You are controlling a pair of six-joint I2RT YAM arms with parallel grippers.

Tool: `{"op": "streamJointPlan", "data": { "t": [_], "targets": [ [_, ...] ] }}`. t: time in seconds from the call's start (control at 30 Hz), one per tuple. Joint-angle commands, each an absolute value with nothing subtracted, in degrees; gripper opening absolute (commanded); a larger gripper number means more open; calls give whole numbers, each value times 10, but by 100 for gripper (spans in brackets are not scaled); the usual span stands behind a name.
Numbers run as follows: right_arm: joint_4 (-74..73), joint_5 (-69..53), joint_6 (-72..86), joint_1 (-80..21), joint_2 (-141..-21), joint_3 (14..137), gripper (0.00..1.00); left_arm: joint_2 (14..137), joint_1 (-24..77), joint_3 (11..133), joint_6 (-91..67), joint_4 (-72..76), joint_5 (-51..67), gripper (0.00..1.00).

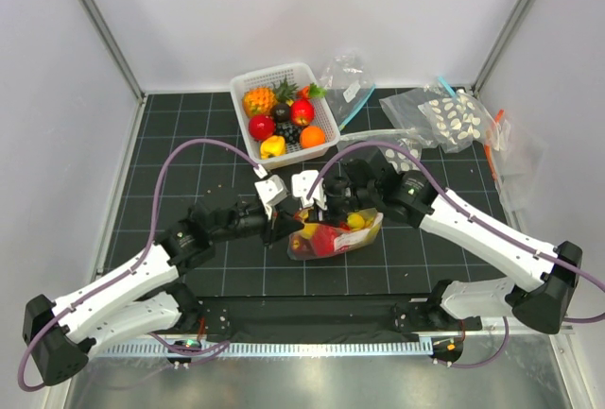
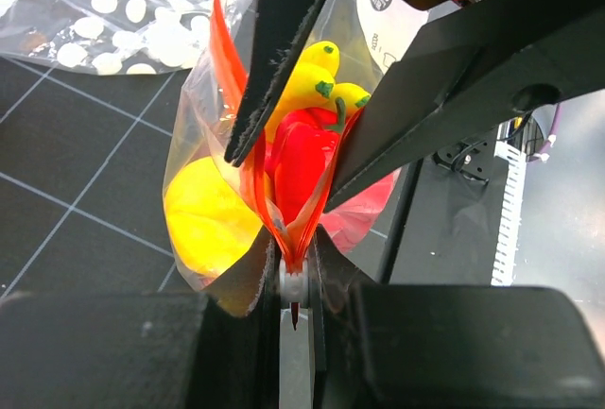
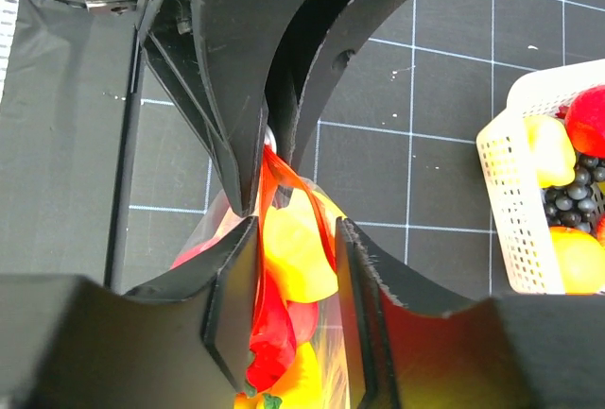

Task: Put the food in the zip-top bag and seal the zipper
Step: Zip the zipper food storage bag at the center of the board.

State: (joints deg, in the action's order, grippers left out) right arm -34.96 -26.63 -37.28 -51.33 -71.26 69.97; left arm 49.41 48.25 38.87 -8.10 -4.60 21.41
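Observation:
The zip-top bag [image 1: 364, 230] lies at mid-table with food inside: a yellow banana bunch [image 2: 307, 83], a red fruit [image 2: 302, 159] and a yellow fruit [image 2: 203, 215]. My left gripper [image 2: 295, 258] is shut on the end of the orange-red zipper [image 2: 248, 144], where a small white piece sits between the fingers; it is at the bag's left end in the top view [image 1: 286, 227]. My right gripper [image 3: 293, 277] is open, its fingers [image 3: 232, 305] straddling the bag's mouth and zipper [image 3: 293, 187] just in front of the left gripper. In the top view it [image 1: 317, 211] sits over the bag.
A white basket [image 1: 248, 83] with several more toy fruits stands behind the bag. A clear bag with a blue strip [image 1: 350, 83] and clear bags dotted with white discs [image 1: 449, 116] lie at the back right. A black mat [image 1: 312, 310] covers the near edge.

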Motion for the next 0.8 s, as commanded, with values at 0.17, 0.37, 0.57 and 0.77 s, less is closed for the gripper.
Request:
{"op": "streamJointPlan", "data": {
  "t": [0.17,0.37,0.57,0.77],
  "targets": [
    [-322,-250,-363,-515,-717,709,31,471,480,388,-84,-21,209,16],
    [-280,-236,-330,-518,-723,705,1,469,480,385,-87,-16,211,23],
    [-239,-229,-309,-518,-690,673,1,438,481,351,-101,15,182,71],
    [-222,-196,-263,-518,-662,643,1,363,481,280,-120,80,120,79]
  ]
}}
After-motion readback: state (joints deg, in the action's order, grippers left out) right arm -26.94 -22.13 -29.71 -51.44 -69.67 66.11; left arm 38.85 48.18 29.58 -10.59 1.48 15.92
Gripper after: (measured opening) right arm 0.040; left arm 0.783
